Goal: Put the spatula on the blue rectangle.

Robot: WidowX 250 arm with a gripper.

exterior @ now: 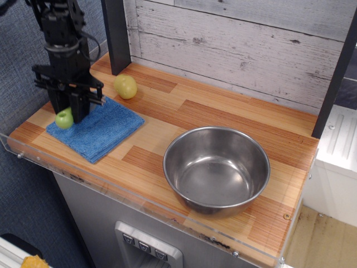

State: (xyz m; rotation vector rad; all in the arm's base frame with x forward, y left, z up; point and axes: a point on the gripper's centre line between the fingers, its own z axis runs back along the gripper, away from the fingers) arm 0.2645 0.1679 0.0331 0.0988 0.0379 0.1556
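My gripper [74, 111] hangs straight down over the back left part of the blue rectangle [106, 131], a folded blue cloth at the left of the wooden counter. It is shut on the spatula [64, 118]. Only the spatula's light-green rounded handle shows, sticking out to the left of the fingers, low over the cloth's left edge. The grey slotted head is hidden behind the gripper. I cannot tell whether the spatula touches the cloth.
A yellow-green round fruit [125, 86] lies just behind the cloth, near a black post [116, 33]. A steel bowl [216, 167] stands at the front right. A clear acrylic rim [111, 184] runs along the counter's front edge. A plank wall stands behind.
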